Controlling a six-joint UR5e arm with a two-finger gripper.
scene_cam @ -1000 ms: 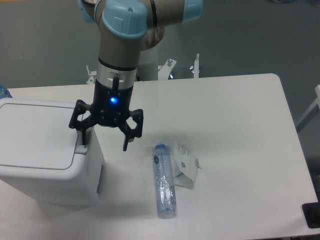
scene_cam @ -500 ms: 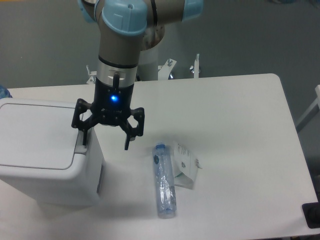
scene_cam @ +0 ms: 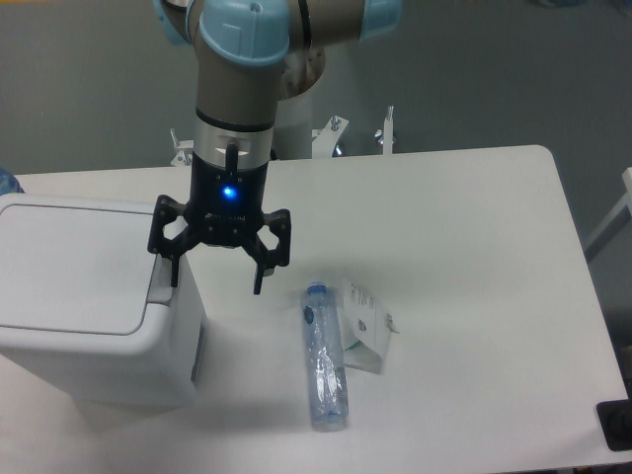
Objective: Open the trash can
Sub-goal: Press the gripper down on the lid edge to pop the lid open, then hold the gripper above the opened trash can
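The trash can (scene_cam: 89, 316) is a boxy white bin at the table's left front, its flat lid down and a grey push-strip (scene_cam: 158, 283) along the right edge. My gripper (scene_cam: 216, 287) hangs open at the bin's right side, pointing down. Its left fingertip (scene_cam: 175, 280) is over the right end of the strip; whether it touches I cannot tell. The right fingertip (scene_cam: 259, 286) hovers above bare table beside the bin.
A clear plastic bottle (scene_cam: 324, 357) lies on its side right of the gripper. A small white packet (scene_cam: 367, 326) rests against the bottle's right. The white table (scene_cam: 464, 247) ends near the right of the view.
The gripper has shifted slightly to the right, its left finger moving toward the outer edge of the grey strip. The lid stays down.
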